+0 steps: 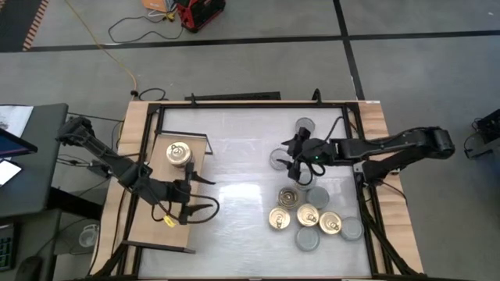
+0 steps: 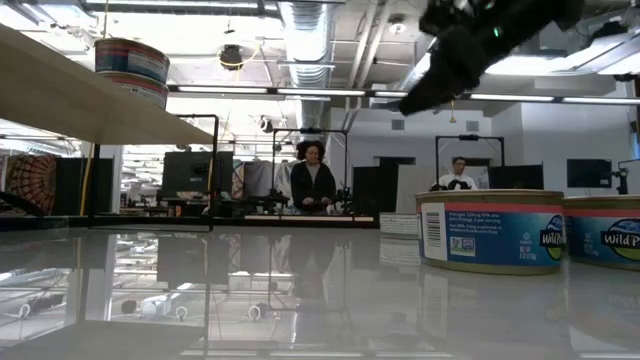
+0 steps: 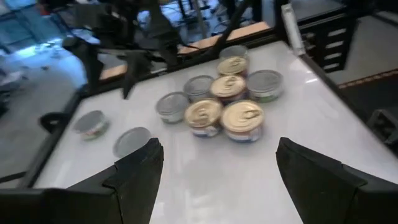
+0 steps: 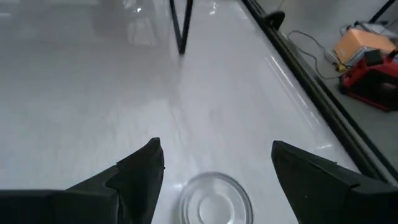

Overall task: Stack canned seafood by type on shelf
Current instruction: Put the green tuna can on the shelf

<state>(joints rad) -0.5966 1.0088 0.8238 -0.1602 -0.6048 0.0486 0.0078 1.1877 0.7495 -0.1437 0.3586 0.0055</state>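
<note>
From above, the left claw (image 1: 187,201) is hanging with its fingers spread wide and nothing between them, just off the inner edge of the shelf (image 1: 156,199). A gold-topped tin (image 1: 179,154) is sitting on the shelf's wooden board, a little beyond that claw. The right claw (image 1: 291,162) is hovering open and empty over the white tabletop (image 1: 234,164), with one silver-topped tin (image 1: 280,158) just beside it and the cluster of tins (image 1: 311,217) lying near it on the side towards the table's front edge.

At table height, the shelf board (image 2: 80,100) is running overhead with a stack of tins (image 2: 132,70) on it, and two labelled tins (image 2: 490,230) are standing on the tabletop below a dark claw (image 2: 440,75). Two people are standing in the room behind.

Through the left wrist camera, the two dark fingers (image 3: 140,171) are gaping apart, and the tins (image 3: 224,106) are sitting well ahead of them, gold tops bunched among grey ones.

Through the right wrist camera, the fingers (image 4: 140,171) are standing open with a silver-topped tin (image 4: 214,199) lying between them, untouched.
</note>
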